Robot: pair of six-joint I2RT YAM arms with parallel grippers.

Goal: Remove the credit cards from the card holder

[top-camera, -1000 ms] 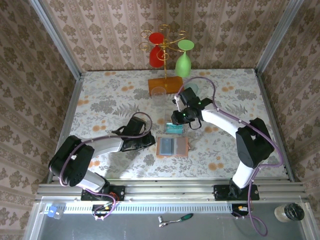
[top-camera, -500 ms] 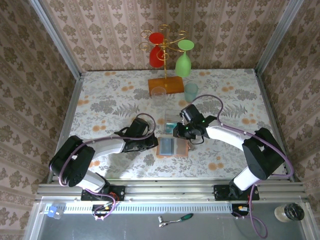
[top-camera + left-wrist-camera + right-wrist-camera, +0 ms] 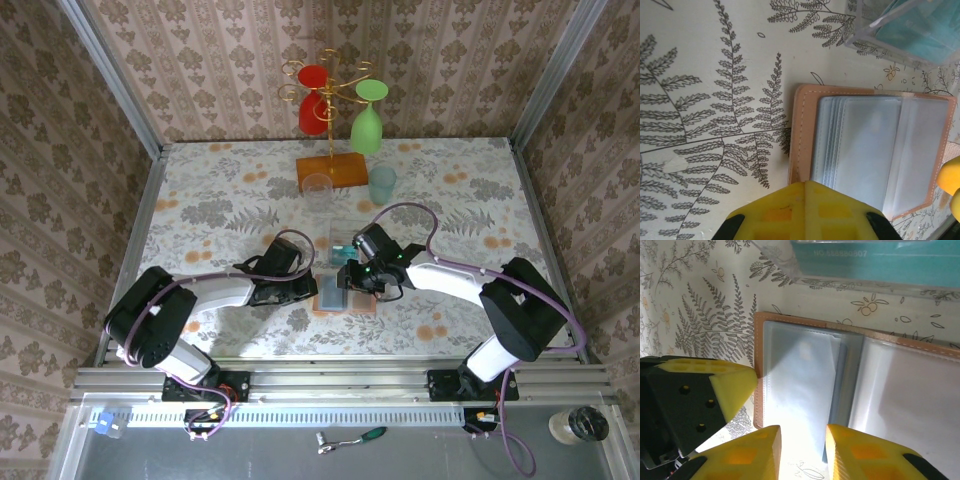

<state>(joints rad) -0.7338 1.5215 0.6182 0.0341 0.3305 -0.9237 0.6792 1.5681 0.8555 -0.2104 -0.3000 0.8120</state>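
Toward the near edge of the bench (image 3: 220, 200), about midway between its left and right edges, the card holder (image 3: 870, 145) lies spread open and flat, pockets up. Just beyond it, on the far-edge side, a clear box (image 3: 865, 37) holds teal credit cards (image 3: 875, 262). Whether a card is left in the pale blue-grey sleeves is hard to tell. One darker strip shows beside the centre fold.

The left claw (image 3: 805, 210) is closed tight, its tip over the holder's left border, likely pinning it. The right claw (image 3: 802, 445) hovers over the left-hand pockets with its fingers a narrow gap apart and nothing between them.

Any remaining card should be light, thin, stiff and slick, sitting nearly flush in filmy plastic that wrinkles easily. The best hold is probably a shallow pinch on whatever short edge stands out of a sleeve. It should then be drawn straight along the pocket's mouth, not lifted.

The holder looks soft and light. It would likely ride up with the card unless held down at its border.
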